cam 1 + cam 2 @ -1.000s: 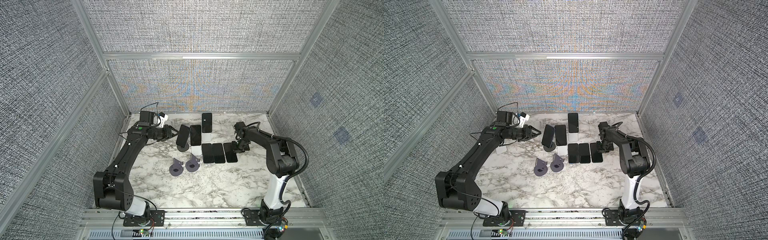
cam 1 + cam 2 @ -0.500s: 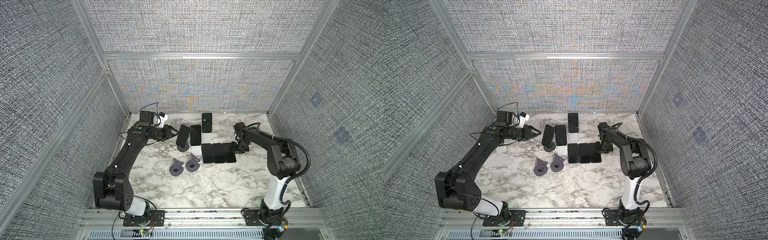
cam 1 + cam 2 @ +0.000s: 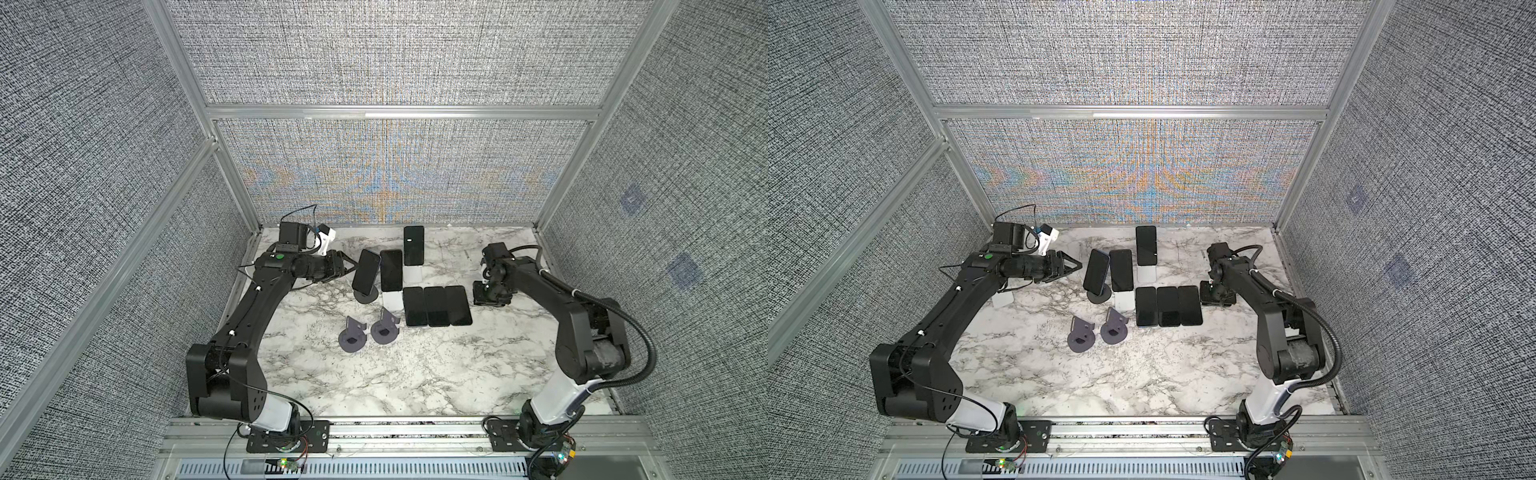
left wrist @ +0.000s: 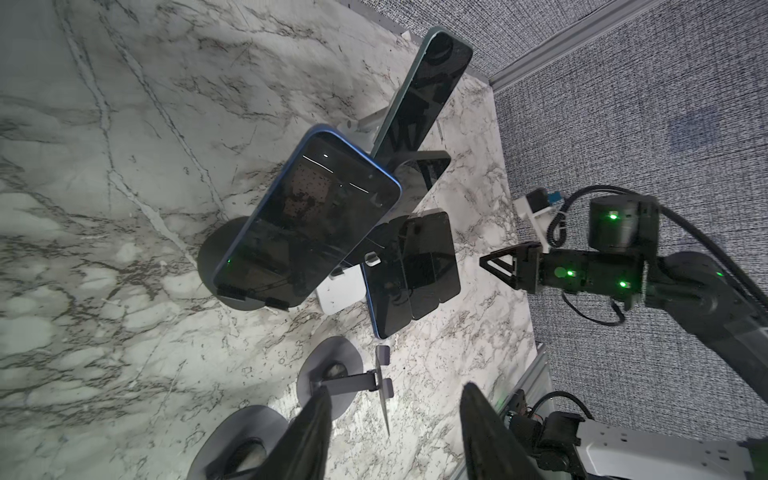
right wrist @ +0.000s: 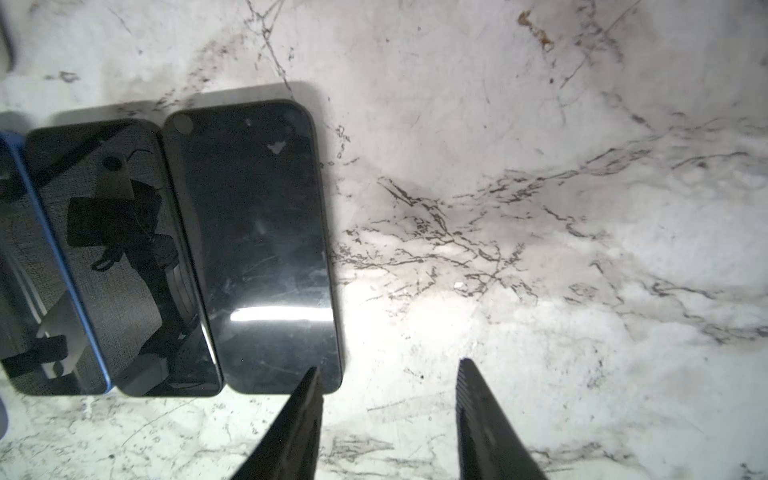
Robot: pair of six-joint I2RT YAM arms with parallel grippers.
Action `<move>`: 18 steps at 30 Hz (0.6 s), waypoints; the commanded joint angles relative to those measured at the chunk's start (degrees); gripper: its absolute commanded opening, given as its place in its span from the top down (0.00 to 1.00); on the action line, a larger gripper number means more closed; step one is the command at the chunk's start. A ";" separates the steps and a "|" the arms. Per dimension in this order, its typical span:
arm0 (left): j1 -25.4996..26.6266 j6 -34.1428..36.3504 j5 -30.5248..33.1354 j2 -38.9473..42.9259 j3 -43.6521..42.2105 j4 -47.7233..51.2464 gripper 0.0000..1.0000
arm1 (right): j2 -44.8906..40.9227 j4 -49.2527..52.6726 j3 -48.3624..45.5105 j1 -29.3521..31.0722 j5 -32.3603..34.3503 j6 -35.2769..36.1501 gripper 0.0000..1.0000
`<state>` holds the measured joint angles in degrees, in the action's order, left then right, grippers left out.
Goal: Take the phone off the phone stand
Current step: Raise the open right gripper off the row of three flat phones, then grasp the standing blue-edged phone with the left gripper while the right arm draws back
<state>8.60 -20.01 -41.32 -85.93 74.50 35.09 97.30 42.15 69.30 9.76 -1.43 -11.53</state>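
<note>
Right claw [image 5: 388, 365] has parted over veined marble tabletop [image 5: 540, 208].

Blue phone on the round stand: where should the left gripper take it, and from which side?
Probably the blue phone by its upper end, pinched screen to back: that end leans free, while the lower edge sits in the lip of the round stand and another phone crowds one long edge. Come over the top from the screen side, where the open left gripper faces it.
</note>
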 commanded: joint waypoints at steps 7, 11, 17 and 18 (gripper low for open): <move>0.01 15.63 7.99 5.01 -4.93 -6.78 0.29 | -9.37 -0.55 -6.59 0.67 -6.03 0.63 0.48; 0.82 19.52 6.21 6.34 -7.03 -9.79 0.06 | -13.49 0.56 -8.56 0.69 -7.84 2.09 0.43; 6.21 26.81 13.82 5.65 -6.37 -8.13 0.01 | -22.04 4.27 -10.44 1.49 -11.59 2.65 0.36; 6.79 27.63 14.73 5.10 -5.78 -7.78 0.01 | -23.72 4.63 -10.87 1.57 -12.18 2.49 0.35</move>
<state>14.41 2.42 -30.81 -80.18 67.81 27.81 76.53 44.25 59.18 10.98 -10.44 -9.65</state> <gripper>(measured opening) 0.985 0.639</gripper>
